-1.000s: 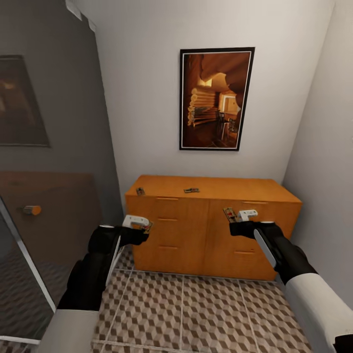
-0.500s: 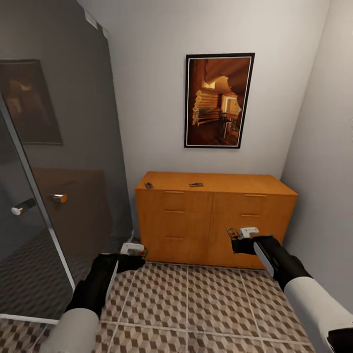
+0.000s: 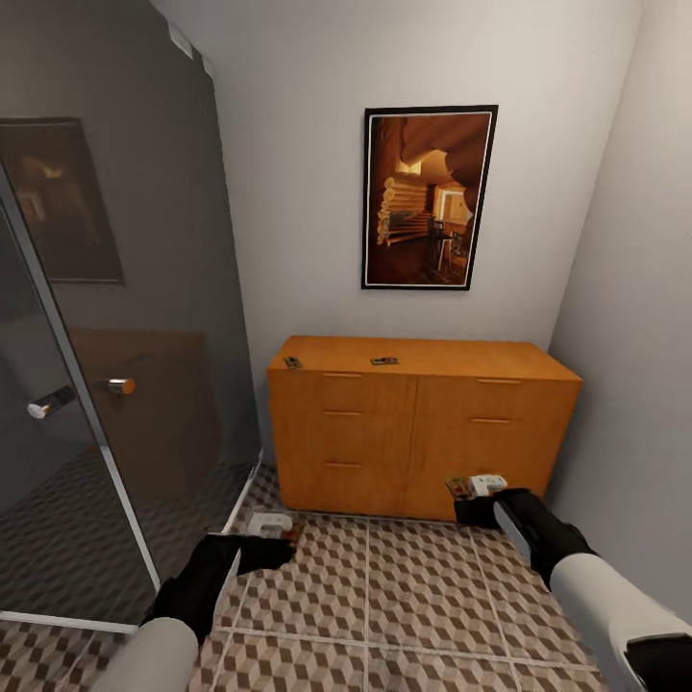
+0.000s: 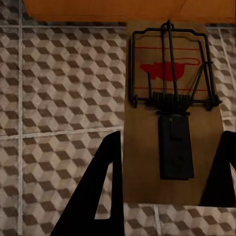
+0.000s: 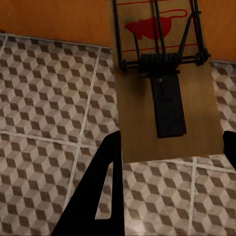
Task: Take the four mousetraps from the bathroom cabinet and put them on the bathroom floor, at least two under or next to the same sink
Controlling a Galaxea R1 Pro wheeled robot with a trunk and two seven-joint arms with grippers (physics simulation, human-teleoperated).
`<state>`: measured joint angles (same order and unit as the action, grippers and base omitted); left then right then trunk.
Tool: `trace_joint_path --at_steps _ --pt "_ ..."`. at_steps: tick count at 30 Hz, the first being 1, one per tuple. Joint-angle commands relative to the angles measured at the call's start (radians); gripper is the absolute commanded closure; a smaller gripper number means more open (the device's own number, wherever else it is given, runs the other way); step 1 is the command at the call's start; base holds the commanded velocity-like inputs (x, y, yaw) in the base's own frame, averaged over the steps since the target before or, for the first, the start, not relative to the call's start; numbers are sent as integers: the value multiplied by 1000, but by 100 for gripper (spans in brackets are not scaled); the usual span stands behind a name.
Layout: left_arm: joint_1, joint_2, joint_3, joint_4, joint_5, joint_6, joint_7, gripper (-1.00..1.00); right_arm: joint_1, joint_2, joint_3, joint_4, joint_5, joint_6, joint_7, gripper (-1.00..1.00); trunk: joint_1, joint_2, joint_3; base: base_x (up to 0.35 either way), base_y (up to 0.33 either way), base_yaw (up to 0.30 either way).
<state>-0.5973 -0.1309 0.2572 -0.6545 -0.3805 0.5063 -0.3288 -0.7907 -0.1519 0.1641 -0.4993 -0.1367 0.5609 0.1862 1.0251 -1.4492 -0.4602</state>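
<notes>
I have open tiled floor (image 3: pixel 384 596) in front of me. The orange cabinet (image 3: pixel 423 423) blocks the way at 12 o'clock, a glass door (image 3: pixel 106 384) stands at 9 o'clock, and a wall (image 3: pixel 625 288) is close at 3 o'clock.

My left gripper (image 3: pixel 279 538) pinches one mousetrap (image 4: pixel 172 113). My right gripper (image 3: pixel 471 487) pinches another trap (image 5: pixel 164 83). Each long side runs straight out from the fingers, toward the cabinet. Each is a brown board with black wire, a spring and a red mark.

Two more traps (image 3: pixel 384 361) lie on the cabinet top, one near its left corner (image 3: pixel 292 363).
</notes>
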Motion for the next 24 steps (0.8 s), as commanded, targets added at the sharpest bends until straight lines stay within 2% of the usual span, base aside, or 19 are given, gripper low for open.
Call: trace_joint_path --at_steps 1,3,4,5,8,12,15,17,19,24 --pt "-1 -1 30 32 -10 -29 -1 100 -1 11 7 24 8 -14 -4 100 0 -1 -1 0 0 0" --pt "-1 -1 82 91 -8 -78 29 100 -1 36 6 88 54 -50 -8 100 0 -1 -1 0 0 0" --pt "-1 -1 91 103 -7 -88 36 100 -1 42 6 107 65 -57 -9 100 0 -1 -1 0 0 0" --pt "-1 0 110 141 -7 -119 53 100 -1 59 6 168 94 -75 -13 100 0 -1 -1 0 0 0" --pt "-1 6 124 215 -7 -179 69 100 -1 80 6 270 125 -111 -28 100 0 -1 -1 0 0 0" --pt "-1 23 129 306 -7 -236 77 100 -1 91 6 386 133 -198 -45 100 0 -1 -1 0 0 0" --pt "-1 28 130 332 -7 -249 80 100 -1 93 6 478 133 -279 -48 100 0 -1 -1 -72 0 0" --pt "-1 29 131 336 -7 -250 85 100 -1 93 5 497 133 -304 -49 100 0 -1 -1 -201 0 0" --pt "0 29 131 351 -5 -252 117 100 11 93 5 520 132 -341 -49 100 0 -1 -1 -278 0 0" --pt "0 28 131 389 -4 -256 158 100 62 92 5 528 132 -355 -50 100 0 -1 -1 -319 0 0"
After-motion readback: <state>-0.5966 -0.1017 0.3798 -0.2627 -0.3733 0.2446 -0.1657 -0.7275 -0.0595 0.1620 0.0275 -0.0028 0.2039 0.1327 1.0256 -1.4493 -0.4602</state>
